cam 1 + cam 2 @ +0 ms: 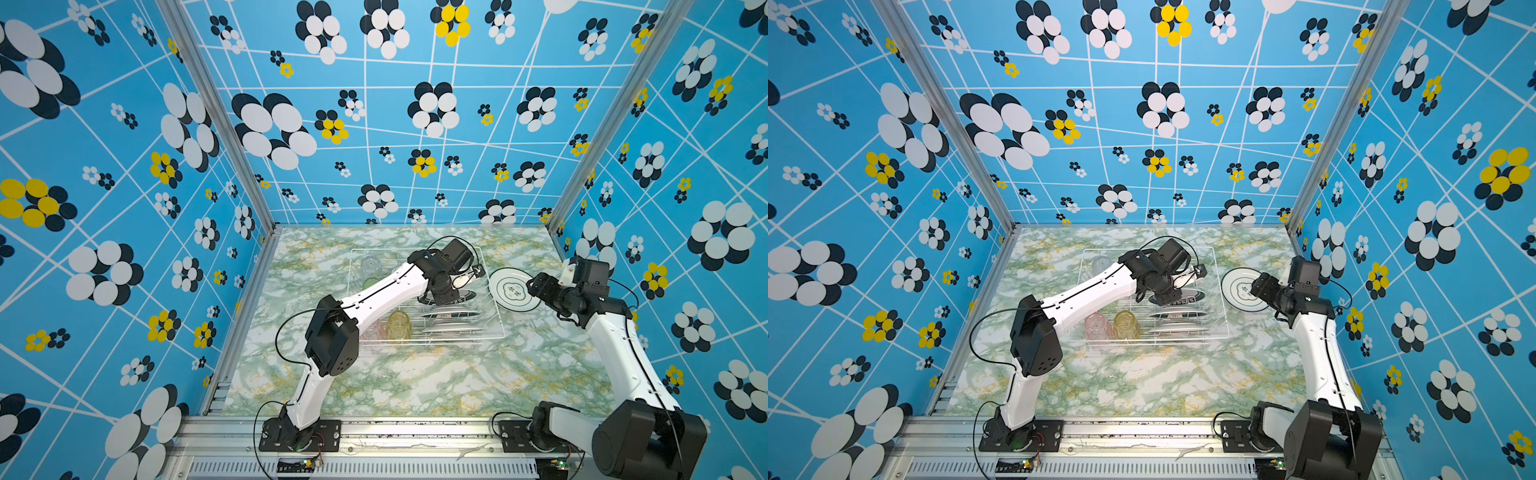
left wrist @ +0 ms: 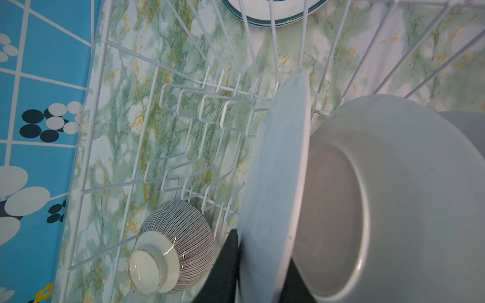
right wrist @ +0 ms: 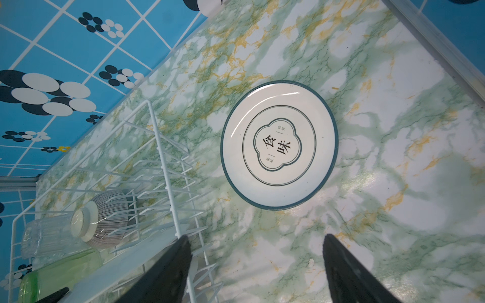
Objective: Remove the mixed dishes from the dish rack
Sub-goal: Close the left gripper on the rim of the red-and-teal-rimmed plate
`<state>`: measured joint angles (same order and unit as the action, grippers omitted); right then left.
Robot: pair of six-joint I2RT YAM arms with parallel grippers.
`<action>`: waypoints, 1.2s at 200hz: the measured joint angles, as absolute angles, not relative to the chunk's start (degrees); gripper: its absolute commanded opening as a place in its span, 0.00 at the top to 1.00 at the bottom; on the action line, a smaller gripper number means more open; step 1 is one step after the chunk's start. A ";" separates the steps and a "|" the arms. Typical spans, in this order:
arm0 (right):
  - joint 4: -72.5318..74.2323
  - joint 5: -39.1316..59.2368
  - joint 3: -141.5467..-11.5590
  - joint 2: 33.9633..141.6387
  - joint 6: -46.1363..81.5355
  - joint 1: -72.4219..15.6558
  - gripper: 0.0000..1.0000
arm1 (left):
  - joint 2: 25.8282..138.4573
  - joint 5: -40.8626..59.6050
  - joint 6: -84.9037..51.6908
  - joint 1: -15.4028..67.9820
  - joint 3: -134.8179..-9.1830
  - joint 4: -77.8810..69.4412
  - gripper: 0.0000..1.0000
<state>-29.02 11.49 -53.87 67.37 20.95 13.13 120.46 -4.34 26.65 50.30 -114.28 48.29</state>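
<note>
**A:** Left end of the white wire dish rack (image 1: 432,341) first. What's in there?

**B:** A clear ribbed tumbler (image 1: 371,266) at the back with a striped ribbed bowl (image 2: 173,246) next to it, foot showing. Nearer us are a pink translucent tumbler (image 1: 1096,326) and an amber translucent tumbler (image 1: 399,326).

**A:** And the left claw (image 2: 262,251)?

**B:** It's reached into the plate slots. In the left wrist view its dark fingers (image 2: 223,267) sit against both faces of an upright round white plate (image 2: 275,183), closing on the rim. The next white plate (image 2: 367,210) leans just beside it.

**A:** So the lift is the tricky bit.

**B:** I'd say so. Draw it straight up along its slot, no twist, until it's above the prongs (image 2: 183,110) and the neighbour. Only then swing right over the rack wall.

**A:** Where to?

**B:** Probably by the green-rimmed printed plate (image 3: 279,144) lying flat on the marbled table (image 1: 415,382), just right of the rack. The right claw (image 3: 256,237) hangs near it, spread wide and holding nothing.
</note>
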 measured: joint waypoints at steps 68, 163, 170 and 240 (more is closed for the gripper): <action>-28.99 11.49 -52.86 67.22 20.32 13.13 0.19 | 120.81 -9.15 29.65 50.28 -114.45 46.17 0.89; -28.95 11.49 -52.53 67.22 20.32 13.13 0.19 | 121.32 -12.80 33.71 51.05 -114.50 45.08 1.00; -28.93 11.49 -52.47 67.22 20.32 13.13 0.19 | 121.32 -12.91 33.74 51.05 -114.50 45.06 1.00; -28.95 11.49 -52.36 67.20 20.34 13.13 0.20 | 120.68 -13.30 33.50 51.03 -114.48 45.47 1.00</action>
<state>-28.95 11.49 -52.36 67.20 20.34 13.13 120.68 -13.30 33.50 51.03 -114.48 45.47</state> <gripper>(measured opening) 0.805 0.086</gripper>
